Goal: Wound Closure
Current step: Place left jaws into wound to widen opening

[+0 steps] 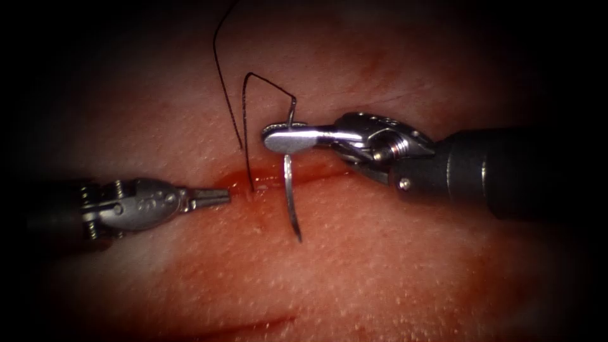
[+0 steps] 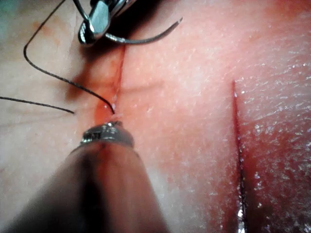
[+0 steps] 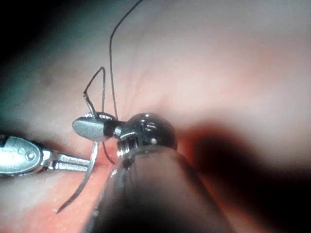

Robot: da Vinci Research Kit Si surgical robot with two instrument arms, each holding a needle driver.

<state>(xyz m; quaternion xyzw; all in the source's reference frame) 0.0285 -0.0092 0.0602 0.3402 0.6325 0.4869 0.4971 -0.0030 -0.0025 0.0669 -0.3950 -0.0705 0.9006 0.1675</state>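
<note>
My right tool comes in from the right, jaws shut on the curved needle close to its thread end. The needle hangs across the cut out of the tissue, and its tip rests over the near skin. Thread runs from the needle's end up in a loop and down into the tissue at the cut's left end. A second strand trails toward the far side. My left tool lies at the cut's left end, jaws shut, holding nothing. The right wrist view has the right tool, the needle and the left tool.
Red fluid wets the cut around the thread's entry. A second, shallower cut runs across the near tissue, and it appears in the left wrist view as a long red cut beside the left tool's shaft.
</note>
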